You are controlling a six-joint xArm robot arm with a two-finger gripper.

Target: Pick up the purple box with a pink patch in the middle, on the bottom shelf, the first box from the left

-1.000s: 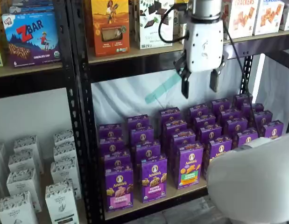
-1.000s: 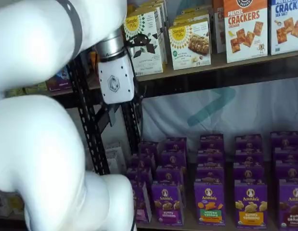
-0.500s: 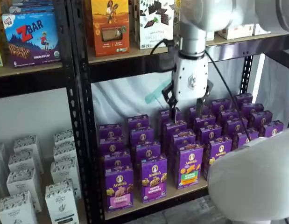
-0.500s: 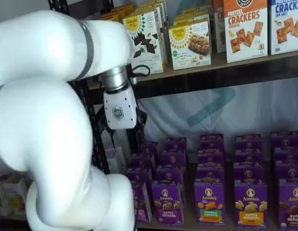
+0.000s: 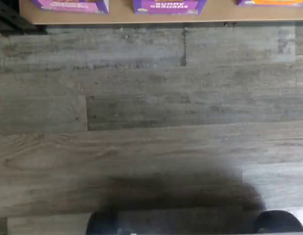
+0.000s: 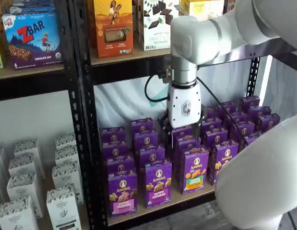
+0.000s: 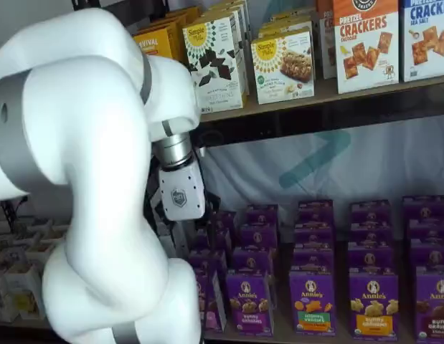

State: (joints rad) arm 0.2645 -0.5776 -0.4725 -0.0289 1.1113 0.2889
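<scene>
The gripper (image 6: 183, 138), jaws spread wide and empty, hangs at mid-frame over the purple cartons as the purple box (image 6: 122, 194), standing upright at the front edge of the bottom shelf (image 6: 160, 205), waits below and left.

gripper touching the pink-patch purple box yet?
Apart. In a shelf view the gripper hangs over the middle rows, while the purple box stands at the front of the bottom shelf, well clear.

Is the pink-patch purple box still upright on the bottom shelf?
Upright. The purple box stands face-forward at the front of the bottom shelf, level with its neighbours, untouched.
</scene>
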